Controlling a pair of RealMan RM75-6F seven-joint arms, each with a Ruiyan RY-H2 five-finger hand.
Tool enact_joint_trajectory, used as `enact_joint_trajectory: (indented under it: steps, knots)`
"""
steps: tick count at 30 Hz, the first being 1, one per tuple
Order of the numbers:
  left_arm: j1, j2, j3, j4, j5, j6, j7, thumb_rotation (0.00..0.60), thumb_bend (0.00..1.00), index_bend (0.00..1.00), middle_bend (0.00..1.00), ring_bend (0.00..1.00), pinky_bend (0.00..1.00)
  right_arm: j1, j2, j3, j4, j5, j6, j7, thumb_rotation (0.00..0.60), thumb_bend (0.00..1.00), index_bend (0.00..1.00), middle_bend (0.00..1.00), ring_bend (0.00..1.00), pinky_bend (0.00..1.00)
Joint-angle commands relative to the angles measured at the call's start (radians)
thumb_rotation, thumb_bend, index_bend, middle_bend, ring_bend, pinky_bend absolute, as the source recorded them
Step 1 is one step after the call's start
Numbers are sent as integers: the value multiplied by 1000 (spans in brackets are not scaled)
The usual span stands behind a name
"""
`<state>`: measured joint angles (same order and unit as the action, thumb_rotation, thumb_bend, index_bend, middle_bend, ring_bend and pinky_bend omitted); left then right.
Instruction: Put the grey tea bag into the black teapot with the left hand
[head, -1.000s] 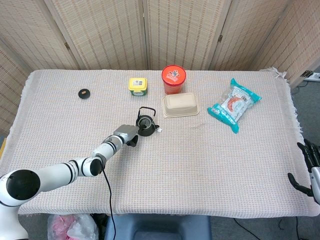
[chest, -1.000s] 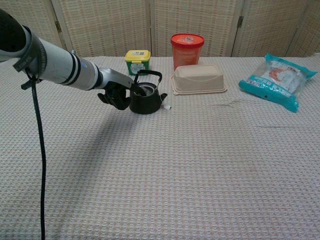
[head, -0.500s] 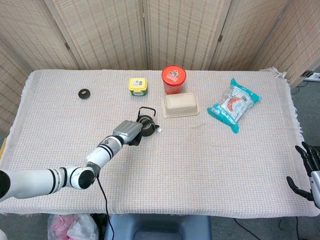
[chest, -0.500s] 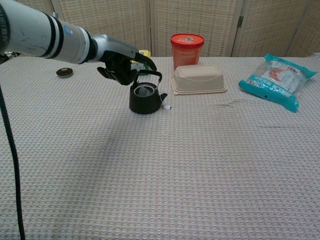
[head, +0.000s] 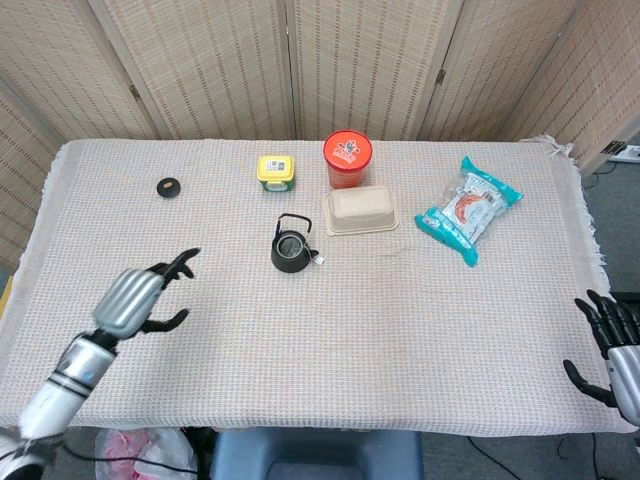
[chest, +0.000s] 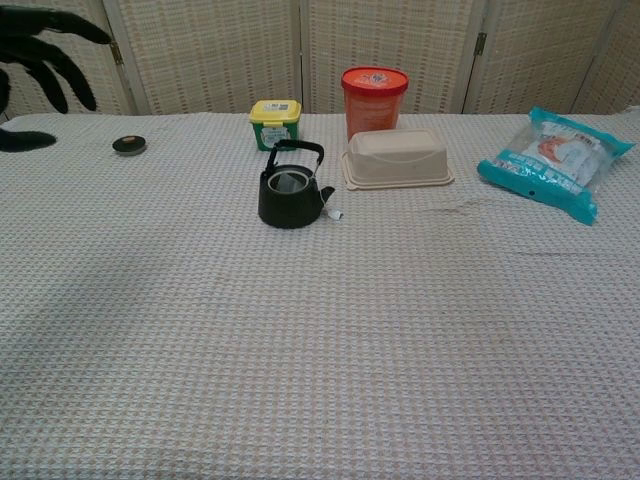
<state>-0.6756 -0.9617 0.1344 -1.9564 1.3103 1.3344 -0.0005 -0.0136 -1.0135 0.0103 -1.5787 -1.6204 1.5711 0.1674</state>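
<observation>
We see our left hand (head: 140, 300) spread and empty, well left of the small black iron teapot (head: 290, 251); grey tea bag (chest: 288, 182) inside.

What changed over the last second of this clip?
The left hand pulled away from the black teapot, back toward the robot, and now hangs open and empty. The teapot, with something grey inside, and the other table items stayed put. The right hand shifted slightly at the table edge.

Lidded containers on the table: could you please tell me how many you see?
3: yellow-lidded green tub, left of red-lidded orange cup, with beige lidded box just in front of that cup. None seems hidden.
</observation>
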Motion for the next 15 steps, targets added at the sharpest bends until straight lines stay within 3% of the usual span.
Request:
enact_joint_trajectory:
  steps: [1,4,7,15]
  knots:
    - [436,-113,112,216,89,432,123,600,245,0,0,13,367,18,-8,-4,-8,12,-42,-36,600,260,0,0,0,0]
    - [548,-235,69,336,45,535,171,600,231,0,0,0,310,34,-19,-8,-19,21,-82,-81,600,260,0,0,0,0]
    - [593,-282,41,404,42,562,158,600,223,0,0,0,272,46,-28,-12,-31,23,-108,-118,600,260,0,0,0,0]
    - [628,-262,11,425,69,505,105,600,222,0,0,0,265,45,-41,-13,-50,9,-89,-163,600,261,0,0,0,0]
